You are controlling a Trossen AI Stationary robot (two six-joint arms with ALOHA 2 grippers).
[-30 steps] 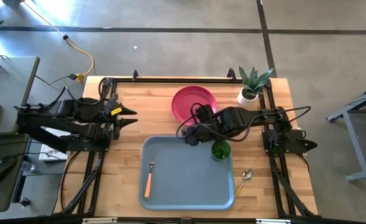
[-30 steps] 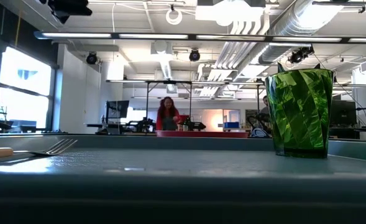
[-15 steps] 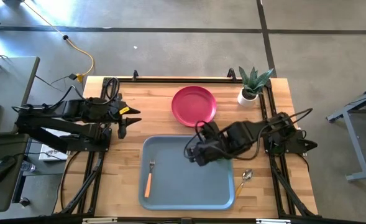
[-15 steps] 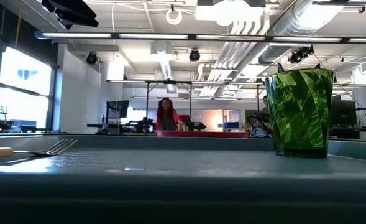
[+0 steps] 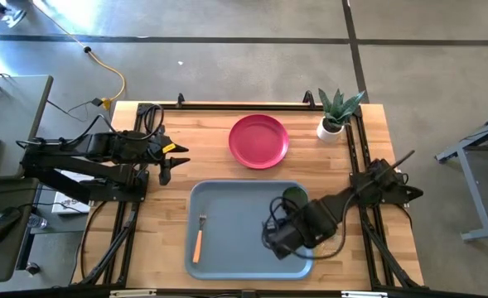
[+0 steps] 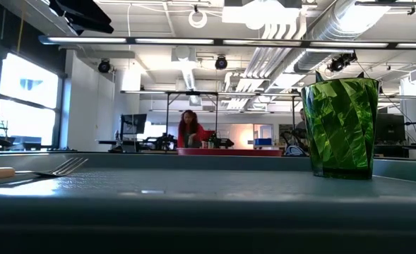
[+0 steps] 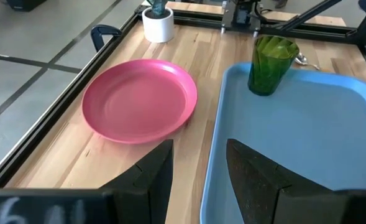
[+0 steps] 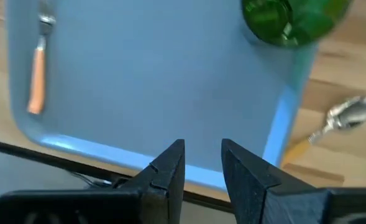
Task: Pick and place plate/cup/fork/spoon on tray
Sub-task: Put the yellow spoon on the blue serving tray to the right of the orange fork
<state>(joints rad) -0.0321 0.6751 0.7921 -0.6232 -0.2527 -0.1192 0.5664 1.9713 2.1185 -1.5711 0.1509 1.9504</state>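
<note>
The grey-blue tray [image 5: 227, 217] lies at the table's near middle. The fork [image 5: 199, 237] lies on its left part. The green cup [image 8: 292, 18] stands upright on its far right corner and also shows in the low view [image 6: 340, 127]. The pink-red plate [image 5: 259, 141] lies on the wood beyond the tray. The spoon [image 8: 335, 122] lies on the wood off the tray's right edge, hidden under my right arm in the high view. My right gripper [image 5: 275, 240] [image 8: 202, 155] hovers open and empty over the tray's near right part. My left gripper [image 5: 167, 161] [image 7: 199, 155] is open and empty at the table's left.
A white pot with a green plant [image 5: 335, 116] stands at the far right corner. Black frame rails [image 5: 227, 105] run along the table's edges. Bare wood [image 5: 190, 136] lies left of the plate. A person [image 6: 190, 130] shows far off in the room.
My right gripper has swept from the tray's far edge beside the cup across the tray toward the table's near edge, empty. The cup stays upright on the tray. My left arm has shifted a little toward the tray.
</note>
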